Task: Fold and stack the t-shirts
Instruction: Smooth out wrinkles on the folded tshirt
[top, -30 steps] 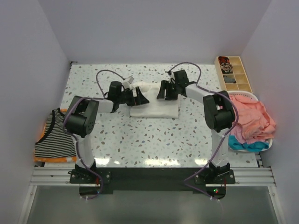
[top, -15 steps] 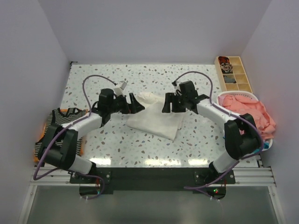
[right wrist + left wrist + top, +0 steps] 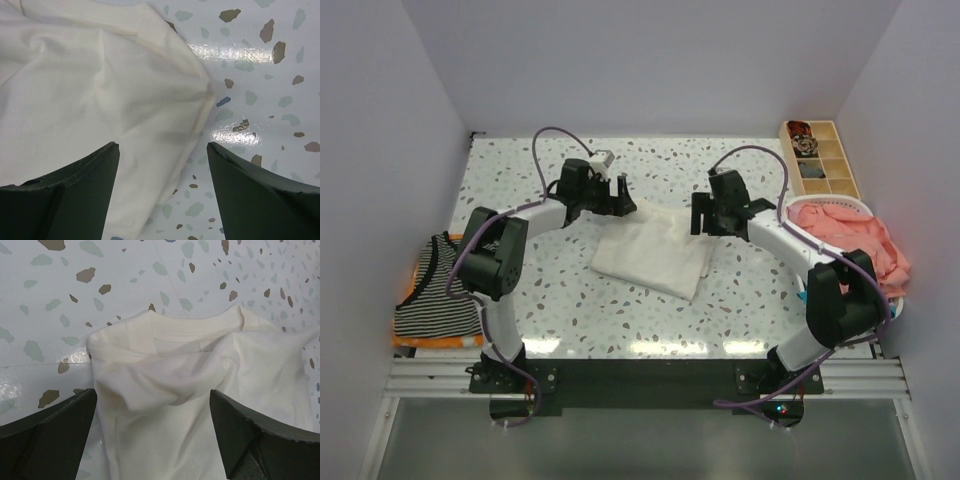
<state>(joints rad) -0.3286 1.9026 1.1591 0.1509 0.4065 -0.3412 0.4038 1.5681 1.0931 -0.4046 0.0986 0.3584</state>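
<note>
Currently: the cream t-shirt (image 3: 650, 255) lies mid-table (image 3: 570, 310), a little toward the far edge, as a skewed, partly folded panel. Its collar end faces the far edge. The body runs from there toward the near edge, slanting right.

Left gripper (image 3: 623, 197) hovers over the shirt's far-left corner. Its fingers (image 3: 50, 435) are spread fully, with the shirt's upper body lying below them and the collar ahead. Right gripper (image 3: 701, 214) hangs over the far-right corner. Its fingers (image 3: 260, 195) are well apart, with the cloth edge and a rumpled corner beneath, not pinched. Neither holds anything.

Key relation: the shirt's far edge spans from one gripper to the other, each arm over its own end and about equally near. The rest of the cloth extends away from both toward the near edge.

Judgement: the next fold would call for both to come down and pinch those two corners together. The cloth is loose and creased by the collar, so a shallow pinch might catch one layer only.

Surface: glossy speckled top with glare patches. The cloth should slide easily.

Room: a striped t-shirt (image 3: 438, 290) sits on an orange t-shirt (image 3: 440, 342) at the left edge. Coral-pink t-shirts (image 3: 855, 250) are heaped in a white basket (image 3: 865, 204) at the right edge. A wooden tray (image 3: 825, 160) stands at the far right corner. All are well apart from the cream shirt.
</note>
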